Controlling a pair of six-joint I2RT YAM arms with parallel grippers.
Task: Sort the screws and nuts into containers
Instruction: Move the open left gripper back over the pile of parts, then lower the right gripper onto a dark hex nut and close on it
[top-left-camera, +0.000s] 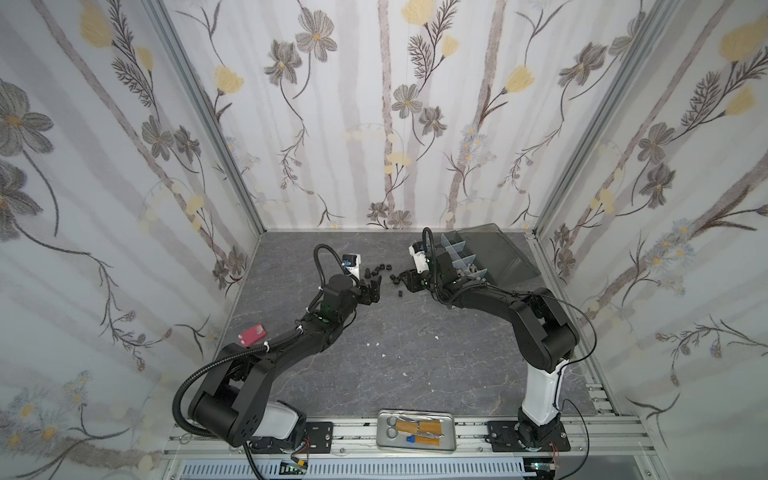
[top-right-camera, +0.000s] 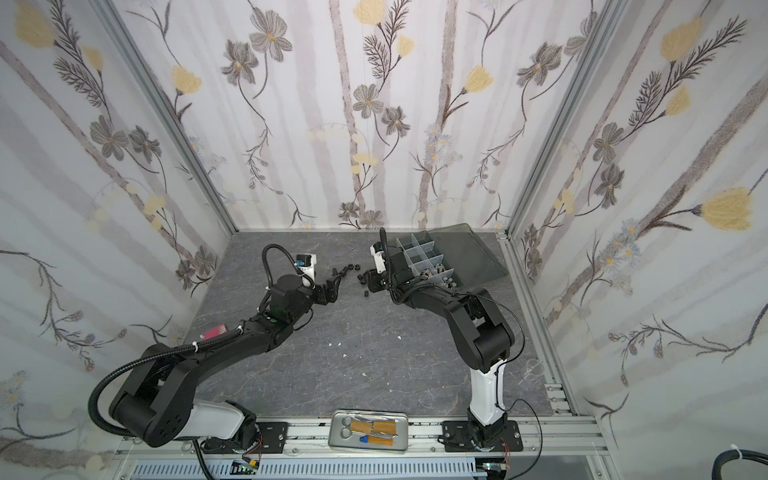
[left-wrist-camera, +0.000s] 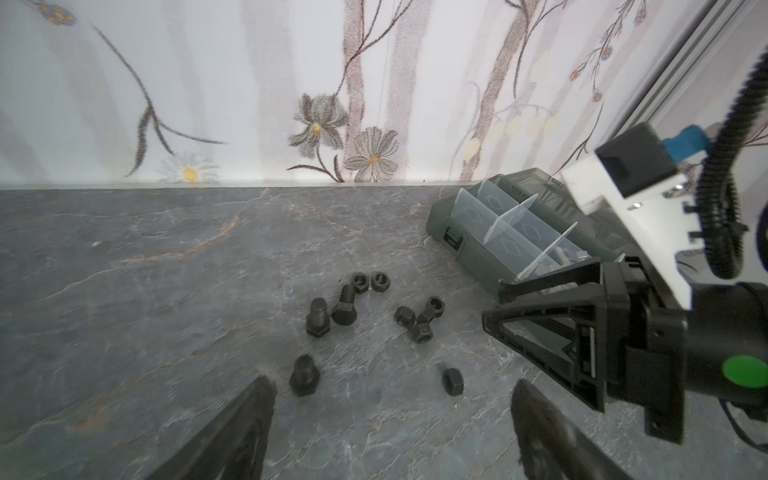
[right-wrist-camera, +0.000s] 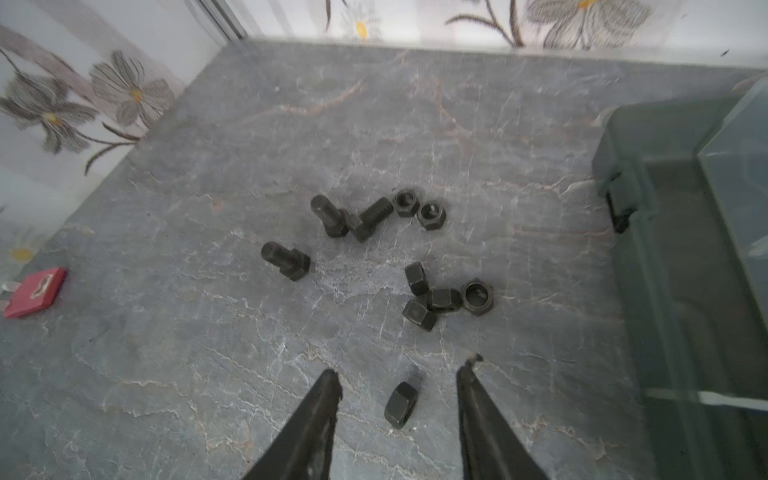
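Black screws and nuts (right-wrist-camera: 415, 278) lie loose on the grey table, in both top views between the two grippers (top-left-camera: 380, 269) (top-right-camera: 347, 271). My left gripper (left-wrist-camera: 392, 388) is open just short of the pile, a screw (left-wrist-camera: 304, 374) by one fingertip, nothing between its jaws. My right gripper (right-wrist-camera: 401, 370) is open above a single nut (right-wrist-camera: 401, 405), which lies on the table between its fingers, untouched; that nut shows in a top view (top-left-camera: 400, 294). The containers are cells of the dark organizer box (top-left-camera: 461, 255) (top-right-camera: 426, 253) behind the right arm, lid open, silver parts (top-right-camera: 444, 280) in the near cells.
A small red object (top-left-camera: 252, 334) lies left of the left arm. A silver tray (top-left-camera: 417, 430) with scissors sits at the front edge. White specks (top-left-camera: 374, 344) dot the table's middle. Flowered walls close in on three sides.
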